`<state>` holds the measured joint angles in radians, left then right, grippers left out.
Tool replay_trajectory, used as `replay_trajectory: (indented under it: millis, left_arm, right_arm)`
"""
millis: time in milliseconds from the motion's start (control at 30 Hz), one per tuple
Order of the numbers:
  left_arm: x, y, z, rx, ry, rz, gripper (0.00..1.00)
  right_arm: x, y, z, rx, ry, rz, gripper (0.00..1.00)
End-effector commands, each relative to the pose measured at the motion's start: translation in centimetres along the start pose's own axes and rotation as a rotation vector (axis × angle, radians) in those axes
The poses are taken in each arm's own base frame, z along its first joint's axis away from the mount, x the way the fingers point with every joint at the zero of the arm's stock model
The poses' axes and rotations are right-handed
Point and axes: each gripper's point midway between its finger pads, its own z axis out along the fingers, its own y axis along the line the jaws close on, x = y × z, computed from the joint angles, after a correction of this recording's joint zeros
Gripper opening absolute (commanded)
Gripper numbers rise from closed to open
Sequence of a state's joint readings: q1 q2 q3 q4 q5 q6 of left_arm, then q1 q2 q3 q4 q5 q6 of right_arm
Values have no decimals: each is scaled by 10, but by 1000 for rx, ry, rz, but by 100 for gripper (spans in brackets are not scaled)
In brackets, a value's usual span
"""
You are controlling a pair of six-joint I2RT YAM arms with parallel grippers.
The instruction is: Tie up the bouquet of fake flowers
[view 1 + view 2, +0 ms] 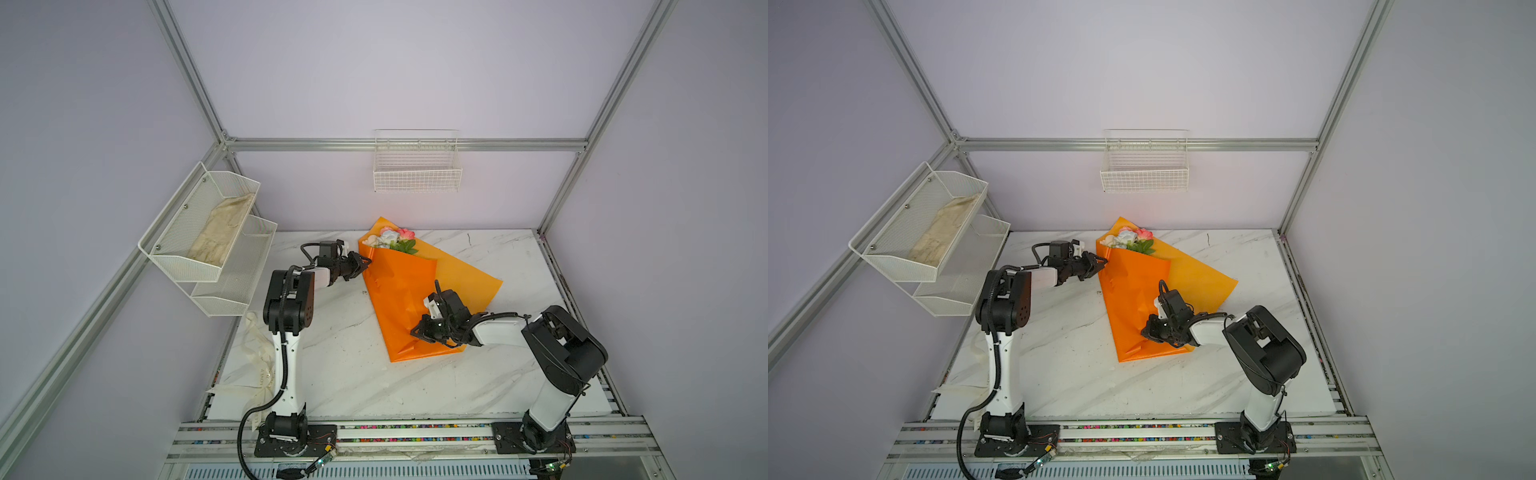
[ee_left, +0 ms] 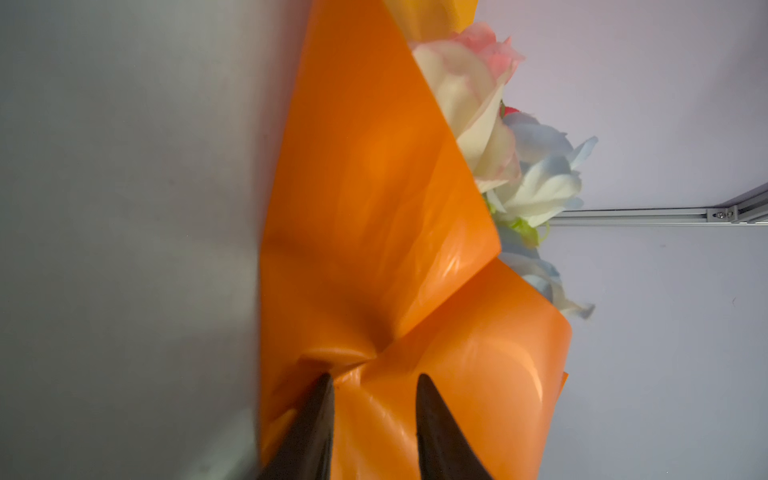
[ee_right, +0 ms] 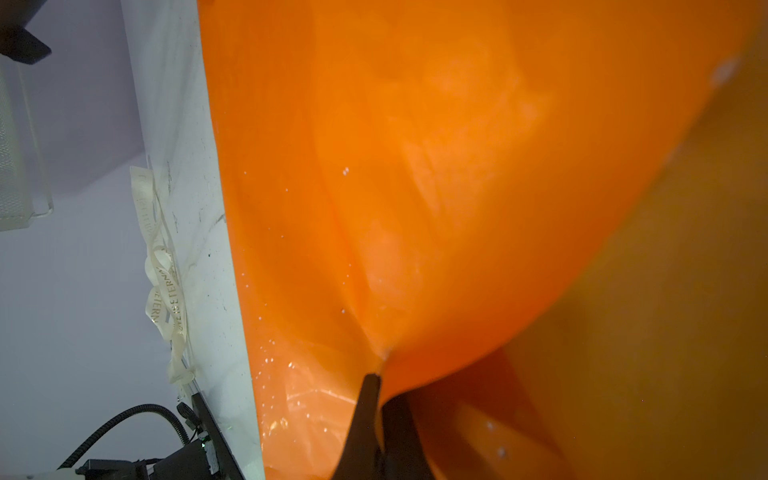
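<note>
Looking down in both top views, I'm seeing the bouquet of fake roses (image 1: 392, 240), cream, white and pink heads, lying mid-frame on the white marble-look tabletop (image 1: 353, 382). It is rolled in glossy orange wrapping paper (image 1: 399, 299), blooms toward the top of the frame, narrow end lower down. My left gripper (image 1: 366, 262) is sitting at the wrap's left edge, just below the blooms. In its wrist view the two black fingers (image 2: 320, 419) are standing apart against the paper. My right gripper (image 1: 417, 332) is working at the wrap's lower right, jaws pinching together on a fold of the paper. A cream printed ribbon (image 1: 262, 370) is lying at lower left, well apart.
</note>
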<state>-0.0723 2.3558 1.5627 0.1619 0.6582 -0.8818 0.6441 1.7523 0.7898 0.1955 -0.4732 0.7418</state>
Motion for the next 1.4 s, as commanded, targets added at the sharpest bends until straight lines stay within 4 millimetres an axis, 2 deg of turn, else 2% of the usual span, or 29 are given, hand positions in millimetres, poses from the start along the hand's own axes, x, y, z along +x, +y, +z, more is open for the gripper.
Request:
replay_trajectory:
  millis: [0,200,367,500,600,700,833,933,1033,1100,1200,1367]
  left_arm:
    - [-30,8,6,-48,-81,-46,34]
    - [-55,20,15,-53,-155,-124,37]
    - [-77,30,7,-87,-231,-143,39]
    - [-95,32,5,-102,-256,-139,40]
    - [-107,26,4,-91,-252,-129,40]
    - [-115,0,-8,-33,-249,-109,42]
    - [-111,-56,-43,40,-248,-21,47]
    - [-87,-89,-74,89,-231,26,48]
    - [-39,-109,-92,115,-152,64,47]
    - [0,-109,-98,105,-94,81,44]
    - [63,-101,-103,82,9,84,40]
    - [161,-101,-106,39,165,161,33]
  right_arm:
    - [12,-15,0,57,54,15,0]
    - [12,-16,0,63,57,12,0]
    - [12,-16,0,65,61,9,0]
    - [13,-15,1,60,69,10,0]
    - [12,-12,0,57,66,7,0]
    - [8,-8,-2,44,51,5,0]
    - [2,-1,-3,19,26,12,0]
    - [-3,4,-6,3,3,19,2]
    - [-6,12,-8,-18,-4,12,8]
    - [-7,16,-11,-31,-11,8,9]
    - [-9,18,-20,-25,-35,15,22]
    - [-15,17,-54,30,-141,20,38]
